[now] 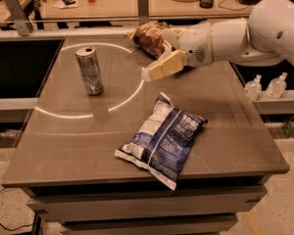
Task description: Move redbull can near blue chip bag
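Note:
The redbull can [89, 70] stands upright on the left half of the table, silvery with a pull-tab top. The blue chip bag [162, 138] lies flat at the front middle of the table, dark blue and white. My gripper [154, 71] reaches in from the right on a white arm, hanging above the table's middle back. It is to the right of the can and beyond the blue bag, holding nothing. Its cream fingers [166, 65] point left and downward.
A brown and yellow chip bag [149, 36] lies at the table's back edge, partly behind my gripper. The grey table [63, 146] has a bright ring reflection on it. Two clear bottles [265, 87] stand on a ledge to the right. A cluttered counter runs behind.

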`<state>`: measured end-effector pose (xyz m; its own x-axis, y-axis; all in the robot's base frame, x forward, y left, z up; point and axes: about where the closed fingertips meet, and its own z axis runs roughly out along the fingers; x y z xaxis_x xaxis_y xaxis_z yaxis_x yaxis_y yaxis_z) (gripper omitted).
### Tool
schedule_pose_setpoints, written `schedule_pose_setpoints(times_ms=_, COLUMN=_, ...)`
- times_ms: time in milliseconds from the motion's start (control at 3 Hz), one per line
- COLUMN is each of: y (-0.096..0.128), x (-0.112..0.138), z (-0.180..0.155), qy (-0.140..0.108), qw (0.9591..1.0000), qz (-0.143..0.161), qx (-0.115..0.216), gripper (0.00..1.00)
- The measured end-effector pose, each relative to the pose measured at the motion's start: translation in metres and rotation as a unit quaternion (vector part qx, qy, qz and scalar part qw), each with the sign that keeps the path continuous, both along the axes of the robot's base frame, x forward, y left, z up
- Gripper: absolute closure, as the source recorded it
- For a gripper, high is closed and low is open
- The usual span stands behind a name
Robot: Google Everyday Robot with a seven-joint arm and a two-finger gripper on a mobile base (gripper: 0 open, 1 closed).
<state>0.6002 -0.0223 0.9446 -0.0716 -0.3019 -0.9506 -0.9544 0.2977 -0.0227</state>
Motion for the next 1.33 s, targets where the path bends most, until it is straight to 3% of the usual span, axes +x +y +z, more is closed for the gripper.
schedule_pose_setpoints(times_ms=333, y=0.034, x=0.008, z=-0.024, qy=0.022, qw=0.9994, qz=-0.011, qx=0.023, gripper=0.0)
schedule_pose_setpoints(times_ms=667, y=0.06, x=0.015, z=-0.037, qy=0.027, qw=0.9992, qz=-0.004, qx=0.029, gripper=0.0)
schedule_pose_setpoints(times_ms=1000, y=0.087, x=0.019, z=-0.043, qy=0.022, qw=0.999, qz=0.018, qx=0.035, gripper=0.0)
schedule_pose_setpoints(times_ms=1333, y=0.112, x=0.023, z=-0.05, qy=0.001, qw=0.9989, qz=0.031, qx=0.034, gripper=0.0)
